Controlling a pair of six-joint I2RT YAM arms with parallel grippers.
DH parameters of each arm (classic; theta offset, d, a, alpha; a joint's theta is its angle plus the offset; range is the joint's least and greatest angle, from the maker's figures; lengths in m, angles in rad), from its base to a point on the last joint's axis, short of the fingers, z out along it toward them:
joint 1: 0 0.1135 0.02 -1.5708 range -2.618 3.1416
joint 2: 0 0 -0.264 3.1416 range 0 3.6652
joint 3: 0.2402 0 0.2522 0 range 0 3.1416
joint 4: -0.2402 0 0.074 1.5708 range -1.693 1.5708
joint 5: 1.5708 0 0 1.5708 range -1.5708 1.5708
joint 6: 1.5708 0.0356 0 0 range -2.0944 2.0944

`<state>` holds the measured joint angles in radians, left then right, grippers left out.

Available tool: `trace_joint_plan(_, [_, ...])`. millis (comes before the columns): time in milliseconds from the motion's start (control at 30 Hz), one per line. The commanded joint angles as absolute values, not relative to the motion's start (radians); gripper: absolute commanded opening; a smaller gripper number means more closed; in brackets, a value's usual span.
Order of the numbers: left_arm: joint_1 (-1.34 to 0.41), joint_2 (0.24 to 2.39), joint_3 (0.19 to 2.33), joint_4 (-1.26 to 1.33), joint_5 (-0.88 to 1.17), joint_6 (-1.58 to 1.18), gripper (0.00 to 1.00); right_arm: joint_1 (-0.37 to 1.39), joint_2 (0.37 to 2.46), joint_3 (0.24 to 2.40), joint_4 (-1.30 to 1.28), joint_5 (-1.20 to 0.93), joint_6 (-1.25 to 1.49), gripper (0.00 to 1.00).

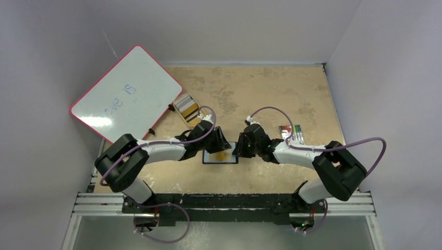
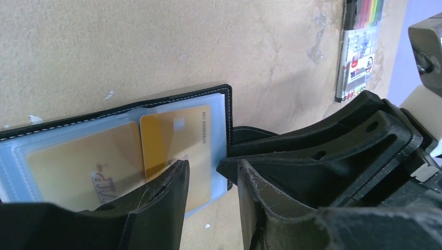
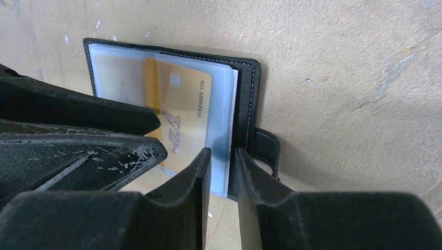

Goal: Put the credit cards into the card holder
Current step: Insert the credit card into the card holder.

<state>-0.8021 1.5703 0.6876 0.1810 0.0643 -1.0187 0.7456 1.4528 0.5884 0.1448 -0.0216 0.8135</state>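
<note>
Your right claw (image 3: 221,159) clamps the card holder (image 3: 254,83), likely steadying it so your parted left claw (image 2: 211,174) can seat the credit card (image 2: 177,135).

A red-framed whiteboard (image 1: 126,94) sits tilted at the far left of the table (image 1: 312,99), a tin (image 1: 187,108) just beside it; a pack of coloured markers (image 1: 292,133) lies at right.
</note>
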Motion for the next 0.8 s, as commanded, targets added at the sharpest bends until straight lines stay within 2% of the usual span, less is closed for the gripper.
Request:
trace_joint_plan(0, [-0.810,1.527,0.683,0.225,0.055,-1.046,0.38,0.744,1.464,0.573,0.151,-0.021,0.804,0.26])
trace_joint_plan(267, [-0.810,1.510,0.724,0.062,-0.033,-0.987,0.42,0.744,1.450,0.569,0.148,-0.020,0.804,0.26])
trace_joint_plan(500, [-0.810,1.537,0.725,0.047,-0.038,-0.983,0.42,0.744,1.450,0.568,0.148,-0.021,0.804,0.26])
trace_joint_plan(767, [-0.817,1.564,0.701,0.146,0.016,-1.036,0.42,0.744,1.455,0.566,0.156,-0.021,0.804,0.26])
